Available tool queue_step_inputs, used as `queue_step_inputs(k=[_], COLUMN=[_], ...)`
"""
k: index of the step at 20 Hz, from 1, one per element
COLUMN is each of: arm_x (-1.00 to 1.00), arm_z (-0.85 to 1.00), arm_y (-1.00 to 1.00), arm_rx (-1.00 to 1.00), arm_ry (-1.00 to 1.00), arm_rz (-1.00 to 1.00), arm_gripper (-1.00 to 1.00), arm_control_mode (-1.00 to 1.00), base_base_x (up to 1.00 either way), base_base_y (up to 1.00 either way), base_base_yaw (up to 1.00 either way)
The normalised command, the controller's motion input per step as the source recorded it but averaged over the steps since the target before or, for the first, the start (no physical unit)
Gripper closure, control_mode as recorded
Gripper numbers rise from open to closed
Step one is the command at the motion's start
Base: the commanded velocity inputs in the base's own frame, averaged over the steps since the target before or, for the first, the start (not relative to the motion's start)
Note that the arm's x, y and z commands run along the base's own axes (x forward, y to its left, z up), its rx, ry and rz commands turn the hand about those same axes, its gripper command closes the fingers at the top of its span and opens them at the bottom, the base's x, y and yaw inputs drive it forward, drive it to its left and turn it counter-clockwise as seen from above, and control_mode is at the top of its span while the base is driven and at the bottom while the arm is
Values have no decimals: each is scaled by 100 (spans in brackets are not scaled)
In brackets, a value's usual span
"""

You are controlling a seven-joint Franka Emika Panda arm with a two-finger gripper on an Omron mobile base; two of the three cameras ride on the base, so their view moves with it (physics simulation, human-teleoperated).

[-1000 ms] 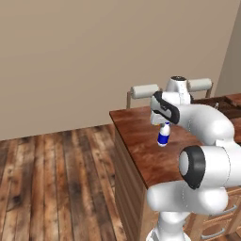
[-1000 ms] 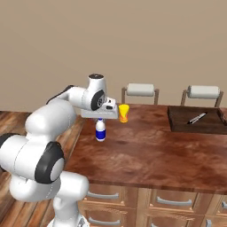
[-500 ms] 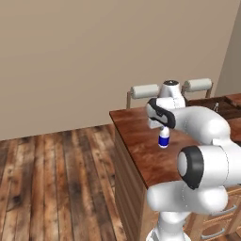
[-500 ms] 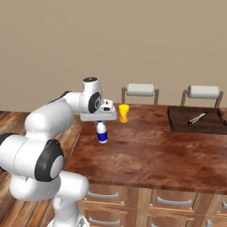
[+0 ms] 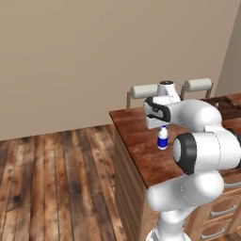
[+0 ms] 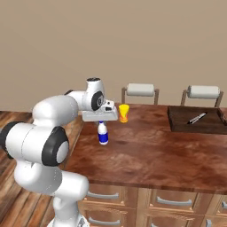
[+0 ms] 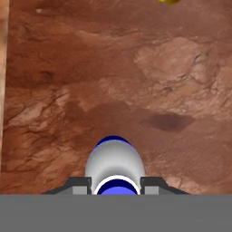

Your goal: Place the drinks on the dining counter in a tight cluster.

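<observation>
Reddish-brown glossy wood tops the worktop [image 5: 141,141], right of centre in the left base view. White bottle with blue label [image 5: 162,138] upright at centre right, directly under the pincer [image 5: 162,127]; whether the bottle's base touches the wood cannot be told here.

Right base view: same bottle [image 6: 103,133] left of centre, neck between the fingers of the pincer [image 6: 102,122], which is clenched on it. Yellow cup [image 6: 123,113] stands near it, up and to the right, apart. Dark board [image 6: 195,120] with a utensil at right edge.

Hand view: bottle [image 7: 115,167] at bottom centre, seen from above, a dark fingertip [image 7: 79,183] pressed on each side. Yellow cup's edge [image 7: 168,2] at top.
</observation>
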Motion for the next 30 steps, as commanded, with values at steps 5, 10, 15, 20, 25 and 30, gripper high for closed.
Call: queue_step_inputs(k=[5,10,15,20,25,30], arm_x=[16,0,0,0,0,0], arm_z=[-1,-5,-13,-18,-20,-24], arm_y=[-16,-15,0,0,0,0], arm_rx=[12,13,0,-1,-2,-3], arm_ry=[7,9,0,-4,-8,-9], arm_rz=[0,0,0,0,0,0], arm_gripper=[100,100,100,100,100,100], arm_control_mode=[-100,-100,-100,-100,-100,-100], base_base_x=[0,0,0,0,0,0], base_base_y=[0,0,0,0,0,0], base_base_yaw=[0,0,0,0,0,0])
